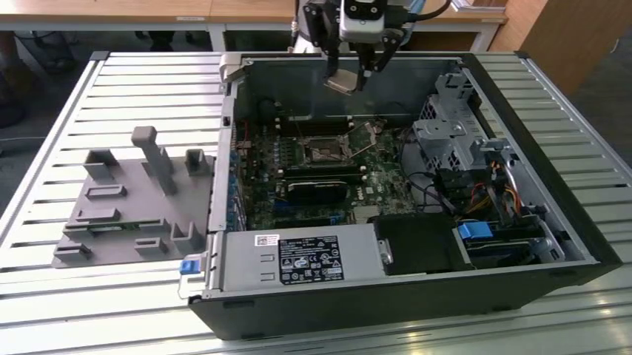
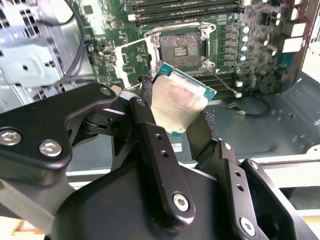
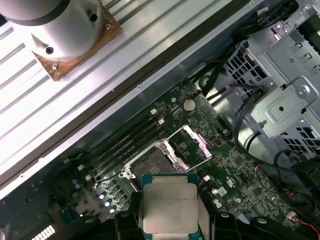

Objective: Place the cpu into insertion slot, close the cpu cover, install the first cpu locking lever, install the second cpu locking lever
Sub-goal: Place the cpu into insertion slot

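Black jaws are clamping the cpu (image 2: 177,102), tilted, above the insertion slot (image 2: 180,46), whose cpu cover (image 2: 131,62) is standing open; the arm (image 1: 362,15) is pointing down over the computer case (image 1: 395,299).

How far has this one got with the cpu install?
Done: nothing seated yet; the insertion slot is empty and the cpu cover stands open beside it. In hand: the gripper holds the cpu by its edges above the open case. Left: seating the cpu, closing the cover, both locking levers.
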{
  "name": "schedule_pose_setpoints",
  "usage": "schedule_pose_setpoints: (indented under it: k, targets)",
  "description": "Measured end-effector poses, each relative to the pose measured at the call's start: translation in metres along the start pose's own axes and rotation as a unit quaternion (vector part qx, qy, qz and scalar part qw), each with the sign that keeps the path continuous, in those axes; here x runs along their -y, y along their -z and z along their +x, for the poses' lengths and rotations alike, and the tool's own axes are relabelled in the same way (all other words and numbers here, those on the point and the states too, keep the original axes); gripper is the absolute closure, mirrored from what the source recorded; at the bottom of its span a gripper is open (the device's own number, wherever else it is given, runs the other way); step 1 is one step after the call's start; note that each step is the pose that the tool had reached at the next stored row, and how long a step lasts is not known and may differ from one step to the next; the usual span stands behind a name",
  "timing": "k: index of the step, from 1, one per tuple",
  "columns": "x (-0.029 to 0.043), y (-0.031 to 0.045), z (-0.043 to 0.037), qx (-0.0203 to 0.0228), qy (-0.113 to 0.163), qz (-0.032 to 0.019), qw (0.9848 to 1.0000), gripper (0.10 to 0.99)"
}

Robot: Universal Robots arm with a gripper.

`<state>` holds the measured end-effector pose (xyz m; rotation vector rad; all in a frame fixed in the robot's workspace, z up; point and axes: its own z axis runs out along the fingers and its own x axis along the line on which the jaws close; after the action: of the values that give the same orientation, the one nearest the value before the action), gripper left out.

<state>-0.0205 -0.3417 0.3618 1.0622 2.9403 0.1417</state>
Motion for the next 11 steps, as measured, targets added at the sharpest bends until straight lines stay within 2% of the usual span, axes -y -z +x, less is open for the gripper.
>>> schedule_pose_setpoints:
  k: [5,8,11]
  targets:
    - [0.0001,-0.0008,0.0000,0.0040,-0.045,-0.0009,0.9990,0.561]
    - [0.0001,-0.0013,0.0000,0.0065,-0.072,-0.0014,0.9974,0.561]
    - [0.0002,-0.0018,0.0000,0.0089,-0.099,-0.0019,0.9950,0.561]
